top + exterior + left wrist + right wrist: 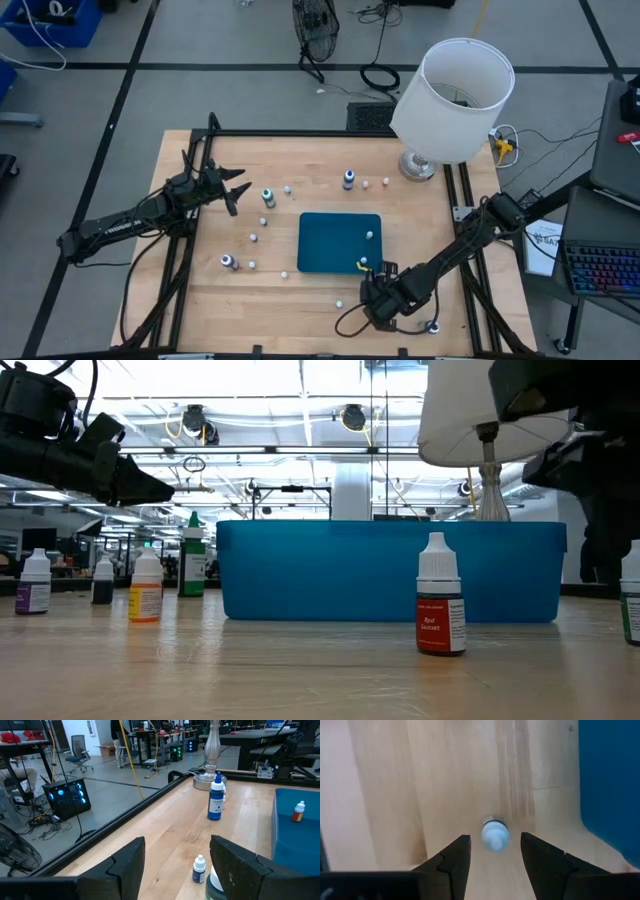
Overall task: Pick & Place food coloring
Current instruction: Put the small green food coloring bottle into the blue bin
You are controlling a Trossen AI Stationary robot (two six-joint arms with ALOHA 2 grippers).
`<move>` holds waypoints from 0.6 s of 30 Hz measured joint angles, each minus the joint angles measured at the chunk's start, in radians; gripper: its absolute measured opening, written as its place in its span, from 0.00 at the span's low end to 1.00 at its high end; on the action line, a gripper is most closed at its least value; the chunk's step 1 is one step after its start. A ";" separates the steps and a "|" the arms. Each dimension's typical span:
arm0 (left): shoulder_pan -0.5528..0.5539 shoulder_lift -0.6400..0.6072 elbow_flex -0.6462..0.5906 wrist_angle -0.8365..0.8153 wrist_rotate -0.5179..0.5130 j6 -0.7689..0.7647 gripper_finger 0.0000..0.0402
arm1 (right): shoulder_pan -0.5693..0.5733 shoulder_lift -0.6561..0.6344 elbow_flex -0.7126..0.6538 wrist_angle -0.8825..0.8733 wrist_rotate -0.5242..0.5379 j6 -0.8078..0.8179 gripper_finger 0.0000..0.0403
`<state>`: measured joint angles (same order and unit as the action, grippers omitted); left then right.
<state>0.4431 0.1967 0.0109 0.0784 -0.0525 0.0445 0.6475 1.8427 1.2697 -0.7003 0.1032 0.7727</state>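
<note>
Several tiny food coloring bottles stand on the wooden table around a teal tray [330,240]: a blue one [348,179], a green-capped one [268,197], a dark one [229,262] and a red-labelled one [440,610]. Two more stand in the tray [370,235] [361,265]. My right gripper [495,855] points down at the near right of the tray [368,296]. It is open, with its fingers on either side of a white-capped bottle [495,835] and apart from it. My left gripper [236,192] is open in the air beside the green-capped bottle [214,887].
A lamp with a white shade [450,100] stands at the table's far right corner. Small whitish bottles [252,238] dot the table left of the tray. A black rail [300,133] frames the table. A keyboard [600,270] lies off the table's right.
</note>
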 joint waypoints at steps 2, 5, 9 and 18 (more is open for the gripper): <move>0.000 0.000 0.000 0.000 0.000 0.000 0.56 | -0.002 0.000 -0.025 0.032 0.000 0.000 0.41; 0.000 0.000 0.000 0.000 0.000 0.000 0.56 | -0.011 0.000 -0.064 0.093 -0.026 0.000 0.40; 0.000 0.000 0.000 0.000 0.000 0.000 0.56 | -0.019 0.000 -0.086 0.128 -0.056 0.000 0.37; 0.000 0.000 0.000 0.000 0.000 0.000 0.56 | -0.019 0.000 -0.086 0.167 -0.056 -0.004 0.34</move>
<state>0.4430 0.1967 0.0109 0.0787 -0.0525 0.0448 0.6285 1.8427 1.1839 -0.5333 0.0467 0.7691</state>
